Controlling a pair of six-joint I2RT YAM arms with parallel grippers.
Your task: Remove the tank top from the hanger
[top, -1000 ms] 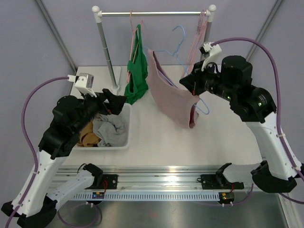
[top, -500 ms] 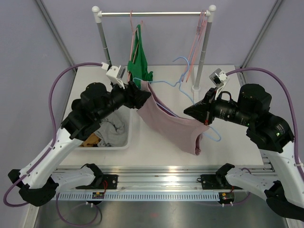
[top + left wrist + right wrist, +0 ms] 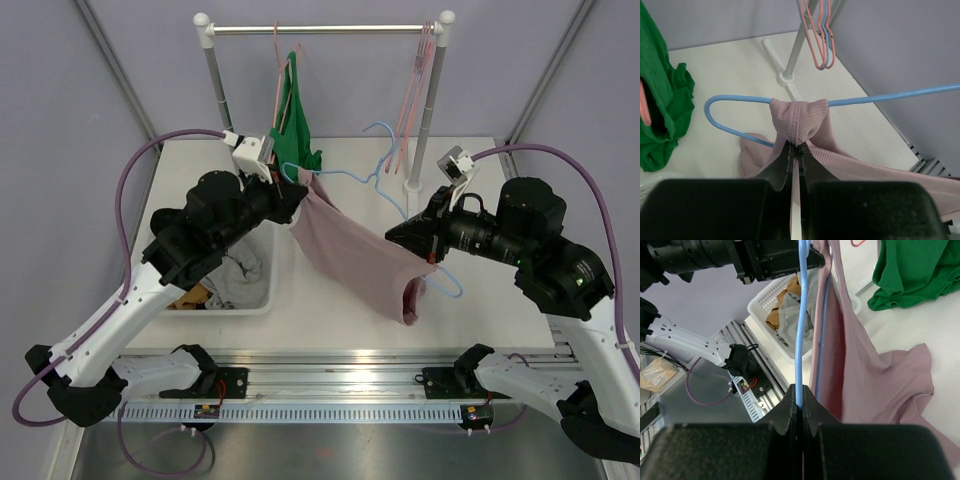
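Observation:
A pink ribbed tank top (image 3: 355, 262) hangs on a light blue wire hanger (image 3: 352, 177) above the middle of the table. My left gripper (image 3: 300, 192) is shut on the tank top's strap (image 3: 799, 119) where it loops over the hanger's arm (image 3: 740, 99). My right gripper (image 3: 395, 235) is shut on the blue hanger's wire (image 3: 801, 315) and holds it up off the table. The tank top (image 3: 865, 375) drapes down to the left of that wire, its lower hem near the table.
A clothes rack (image 3: 325, 30) at the back carries a green garment (image 3: 291, 125) on a pink hanger and several bare hangers (image 3: 415, 75). A white basket (image 3: 258, 298) with grey and tan clothes stands under my left arm.
My left gripper swung from over the basket to the hanger's left end and shut on the tank top strap. My right gripper brought the hanger forward, away from the rack.

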